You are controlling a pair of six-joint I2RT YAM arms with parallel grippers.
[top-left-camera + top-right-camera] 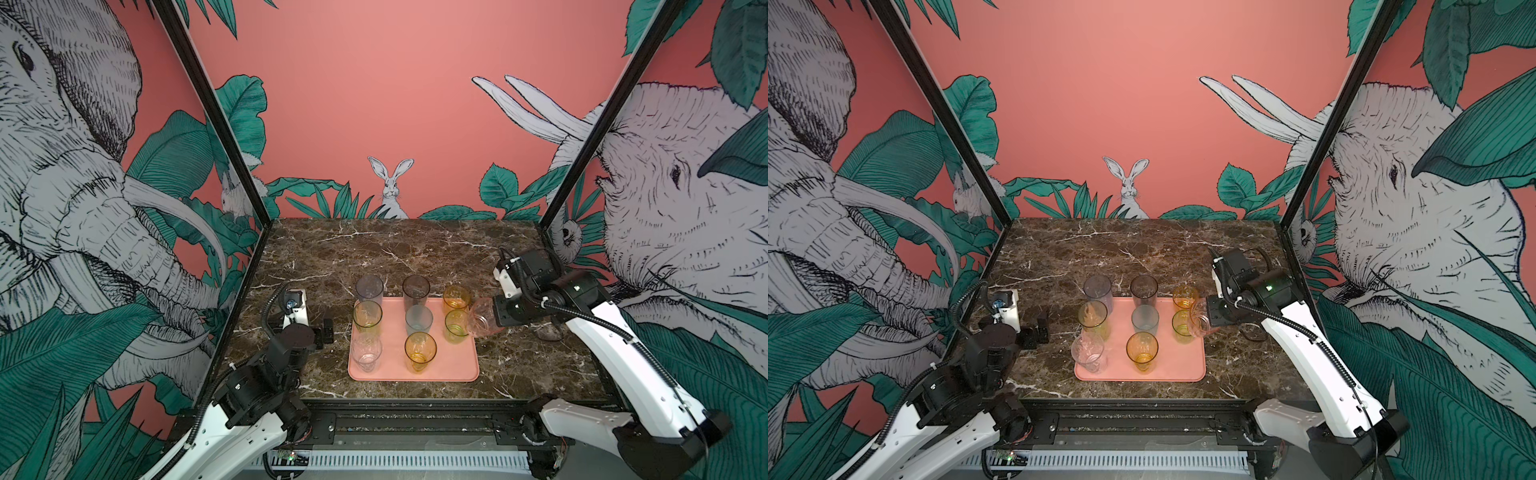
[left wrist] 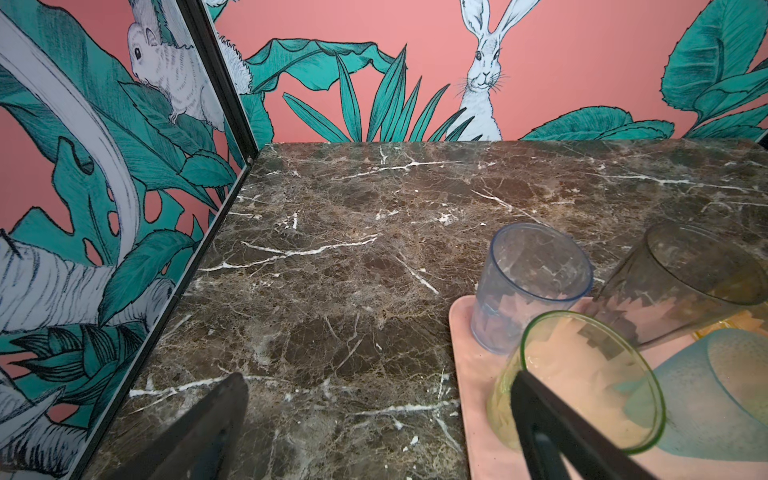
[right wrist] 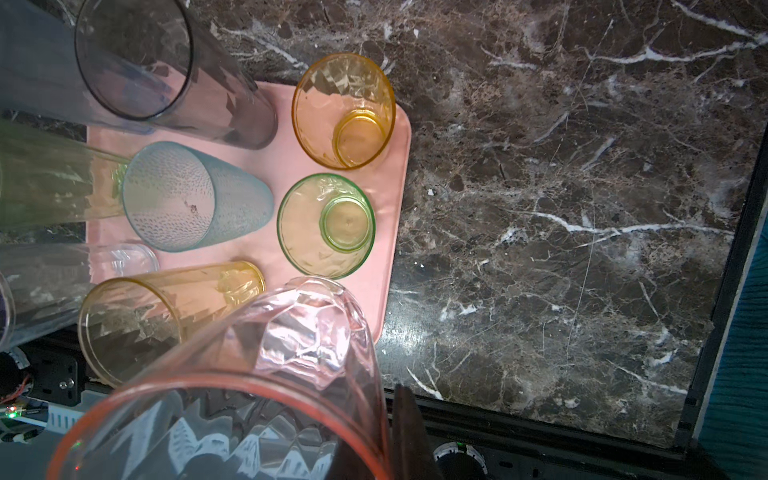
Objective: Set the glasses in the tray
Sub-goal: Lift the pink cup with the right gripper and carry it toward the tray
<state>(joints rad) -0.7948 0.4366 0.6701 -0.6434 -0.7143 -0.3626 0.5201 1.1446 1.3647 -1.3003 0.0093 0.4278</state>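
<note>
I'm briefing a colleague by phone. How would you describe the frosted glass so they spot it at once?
Find the pink tray on the marble table. The frosted glass stands at the tray's centre, between a dark glass behind and an amber glass in front. It alone is cloudy blue-grey with a dimpled wall; its neighbours are see-through.

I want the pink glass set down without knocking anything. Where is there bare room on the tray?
One free patch: the near right corner of the tray, bordered by the tall amber tumbler on its left and the short green glass behind it. The left and middle columns are full. Off the tray, the marble table behind it is bare.
</note>
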